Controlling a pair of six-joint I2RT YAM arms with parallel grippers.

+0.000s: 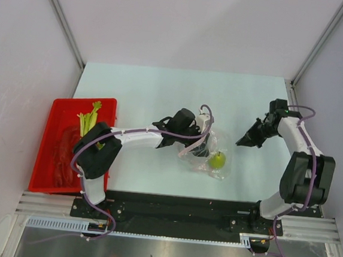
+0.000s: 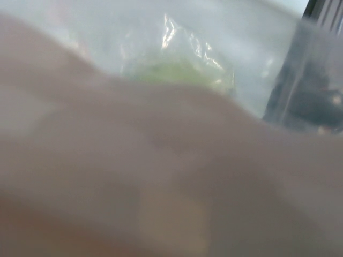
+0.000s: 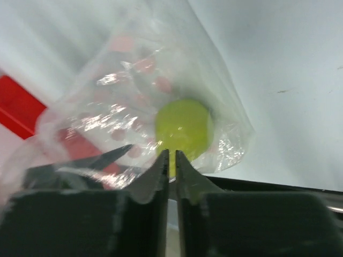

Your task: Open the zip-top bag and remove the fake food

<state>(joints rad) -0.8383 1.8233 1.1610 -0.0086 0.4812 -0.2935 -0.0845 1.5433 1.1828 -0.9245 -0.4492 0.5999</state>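
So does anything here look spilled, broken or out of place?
Nothing is spilled or broken. One oddity: the pear sits inside the clear zip-top bag mid-table, while the lobster and the stalk vegetable lie in the red tray. Also, the left arm's wrist view is nearly all blur, with something close against the lens.

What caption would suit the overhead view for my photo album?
Left gripper at a clear bag with a green pear inside; right gripper hovers apart; red tray at far left.
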